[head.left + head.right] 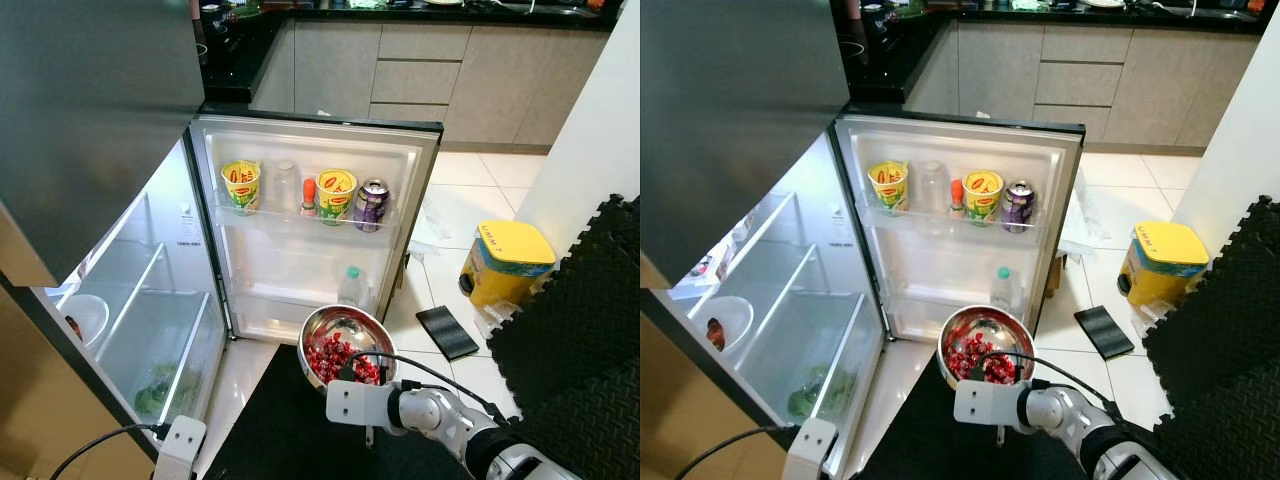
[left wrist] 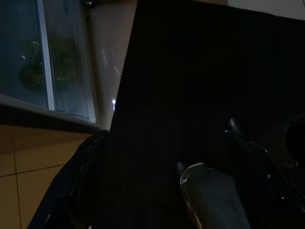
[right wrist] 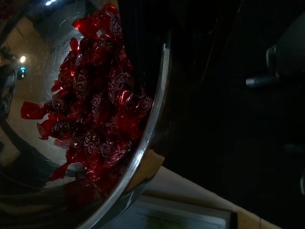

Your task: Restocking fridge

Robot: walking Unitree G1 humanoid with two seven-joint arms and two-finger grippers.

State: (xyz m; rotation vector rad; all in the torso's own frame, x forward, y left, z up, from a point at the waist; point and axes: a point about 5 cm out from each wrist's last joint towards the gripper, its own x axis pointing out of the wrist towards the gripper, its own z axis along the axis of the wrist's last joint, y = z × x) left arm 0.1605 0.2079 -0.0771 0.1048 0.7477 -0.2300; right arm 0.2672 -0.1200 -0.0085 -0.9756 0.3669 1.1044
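the right gripper (image 1: pixel 362 372) holds a steel bowl (image 1: pixel 345 325) by its near rim, over the black floor mat (image 1: pixel 290 420) in front of the open fridge (image 1: pixel 300 220); the fingers are clamped on the rim. the bowl carries red wrapped candies (image 1: pixel 340 360), heaped toward the gripper side. in the right wrist view the candies (image 3: pixel 95 100) lie against the bowl wall (image 3: pixel 143 143).

the fridge door shelf carries two yellow cup noodles (image 1: pixel 241 185), a clear jar (image 1: pixel 286 185), a small orange-capped bottle (image 1: pixel 309 198) and a purple can (image 1: pixel 371 205). a plastic bottle (image 1: pixel 351 288) stands on the lower door shelf, just behind the bowl. inside the fridge, a white bowl (image 1: pixel 85 318) sits on a shelf and greens (image 1: pixel 155 390) lie in the bottom drawer.

the left gripper (image 2: pixel 209 195) hangs low over the mat; its finger state cannot be determined. a yellow bin (image 1: pixel 505 262) stands on the tiled floor, well apart.
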